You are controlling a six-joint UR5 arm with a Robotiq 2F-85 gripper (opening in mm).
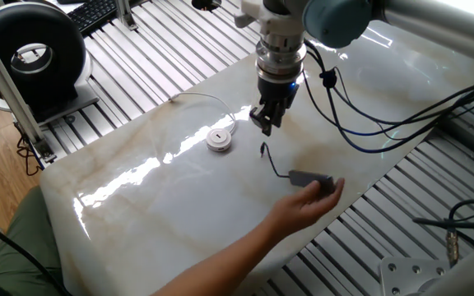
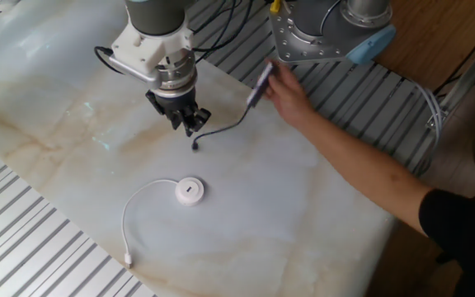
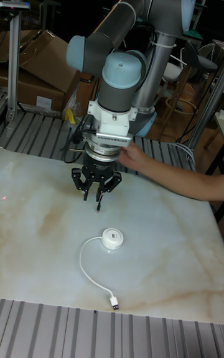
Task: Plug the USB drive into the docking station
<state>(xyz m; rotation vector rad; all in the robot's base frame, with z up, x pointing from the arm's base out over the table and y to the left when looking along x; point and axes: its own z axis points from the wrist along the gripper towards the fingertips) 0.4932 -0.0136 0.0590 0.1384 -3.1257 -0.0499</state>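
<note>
The USB drive (image 1: 307, 178) is a slim grey bar that a person's hand grips at the table's edge. In the other fixed view the hand has the drive (image 2: 260, 87) tilted up off the table. Its thin black cable runs to a small plug (image 2: 195, 147) dangling above the marble. My gripper (image 2: 186, 124) hovers open just above and beside that plug, holding nothing. It hangs straight down, and its fingers (image 3: 78, 179) are spread in the tall view. The docking station (image 1: 218, 138) (image 2: 189, 190) (image 3: 112, 237) is a white round puck apart from the gripper, toward the table's front.
The person's forearm (image 2: 361, 177) reaches across the marble table (image 2: 48, 99) from the side. The puck's pale wire (image 2: 134, 206) loops to a connector near the slatted edge. A black round device (image 1: 35, 49) stands beyond the table, and black cables (image 1: 369, 123) hang from my arm.
</note>
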